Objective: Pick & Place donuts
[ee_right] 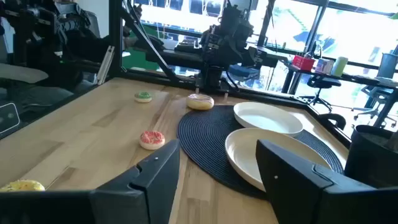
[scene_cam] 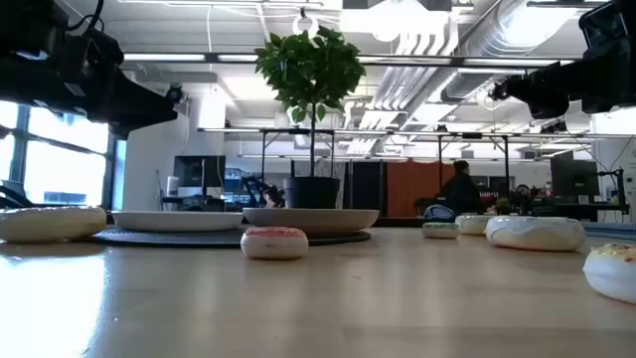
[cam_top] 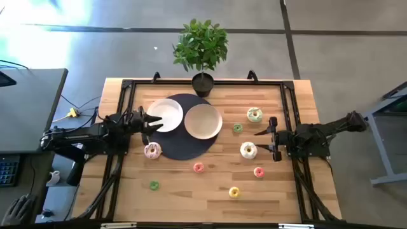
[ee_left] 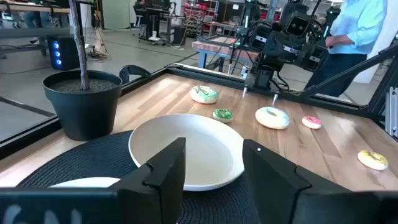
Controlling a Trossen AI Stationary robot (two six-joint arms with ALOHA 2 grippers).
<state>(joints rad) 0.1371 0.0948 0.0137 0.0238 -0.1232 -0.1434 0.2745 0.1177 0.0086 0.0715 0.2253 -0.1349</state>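
We're hovering the right gripper point(cam_top: 261, 135), jaws apart | white donut point(cam_top: 248, 150) lying just beside them | left gripper point(cam_top: 154, 121) waiting apart too, farther off

The table point(cam_top: 191, 197) is pale wood with visible grain and plank seams, smooth with a soft sheen. At its centre lies a round dark mat point(cam_top: 184, 149) of ribbed, woven-looking cloth, matt. On it sit two plates point(cam_top: 203, 121), smooth, off-white, faintly glossy like glazed ceramic or hard plastic. The donuts point(cam_top: 248, 150), scattered from three to seven o'clock of the mat, look like moulded plastic or rubber with shiny icing. The plant pot point(cam_top: 203, 83) at twelve o'clock is matt black plastic. Both arms are dark matt plastic and metal.
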